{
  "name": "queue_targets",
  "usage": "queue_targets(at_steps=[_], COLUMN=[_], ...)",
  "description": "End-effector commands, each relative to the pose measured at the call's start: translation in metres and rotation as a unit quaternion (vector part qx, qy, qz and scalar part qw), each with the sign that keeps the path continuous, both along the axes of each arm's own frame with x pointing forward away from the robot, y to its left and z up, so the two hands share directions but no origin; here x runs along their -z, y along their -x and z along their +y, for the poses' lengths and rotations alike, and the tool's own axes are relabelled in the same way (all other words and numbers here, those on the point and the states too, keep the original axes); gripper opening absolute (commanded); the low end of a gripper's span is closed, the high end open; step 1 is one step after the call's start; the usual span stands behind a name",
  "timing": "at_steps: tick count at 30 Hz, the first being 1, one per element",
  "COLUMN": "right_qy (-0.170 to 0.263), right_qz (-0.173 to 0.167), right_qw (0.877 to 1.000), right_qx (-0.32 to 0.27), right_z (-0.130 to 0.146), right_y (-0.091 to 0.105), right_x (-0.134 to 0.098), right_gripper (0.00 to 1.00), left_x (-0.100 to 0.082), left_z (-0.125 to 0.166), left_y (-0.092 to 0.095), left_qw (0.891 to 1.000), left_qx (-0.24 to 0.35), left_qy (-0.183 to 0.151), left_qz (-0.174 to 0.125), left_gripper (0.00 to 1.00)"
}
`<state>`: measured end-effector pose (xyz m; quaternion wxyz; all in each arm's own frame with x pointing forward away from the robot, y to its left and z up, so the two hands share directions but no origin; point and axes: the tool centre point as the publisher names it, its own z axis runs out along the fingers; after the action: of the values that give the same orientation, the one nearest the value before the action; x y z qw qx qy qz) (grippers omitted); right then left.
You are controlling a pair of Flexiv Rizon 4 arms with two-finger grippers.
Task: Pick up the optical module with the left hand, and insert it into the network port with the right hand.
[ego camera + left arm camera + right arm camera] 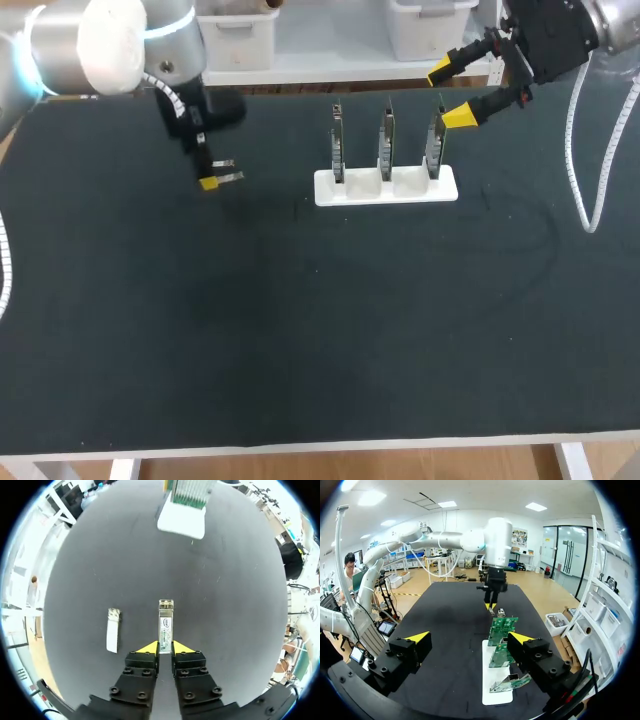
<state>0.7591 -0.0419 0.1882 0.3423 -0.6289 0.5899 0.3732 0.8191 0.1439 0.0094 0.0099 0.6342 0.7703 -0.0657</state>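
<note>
The optical module (165,622) is clamped by its tail in the left hand (165,647), above the tabletop (225,605). I think it must be held level, free end outward, so that the right hand (450,95), fingers wide apart beside the boards (386,140), can grip it squarely. The fine print on its white label (165,629) is too small to read

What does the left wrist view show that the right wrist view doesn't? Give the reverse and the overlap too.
Left wrist only: a pale piece lying flat beside the left gripper. Right wrist only: the open right gripper. Both: the optical module held in the left gripper, and the white holder with circuit boards.
</note>
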Motion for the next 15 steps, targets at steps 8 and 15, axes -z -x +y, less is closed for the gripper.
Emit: queue_targets(at_steps=[8,15], right_qy=[0.0,0.0], right_qz=[-0.001,-0.001], right_qw=[1.0,1.0], right_qx=[0.001,0.001], right_z=[0.0,0.0], right_y=[0.001,0.001], right_x=[0.0,0.0], right_gripper=[1.0,1.0], left_x=[-0.031,-0.03], left_z=[-0.003,-0.002], left_y=[0.016,0.018], left_qw=[0.986,0.975], left_qx=[0.014,0.016], left_qy=[0.155,0.206], left_qz=[-0.064,-0.082], left_gripper=[0.0,0.0])
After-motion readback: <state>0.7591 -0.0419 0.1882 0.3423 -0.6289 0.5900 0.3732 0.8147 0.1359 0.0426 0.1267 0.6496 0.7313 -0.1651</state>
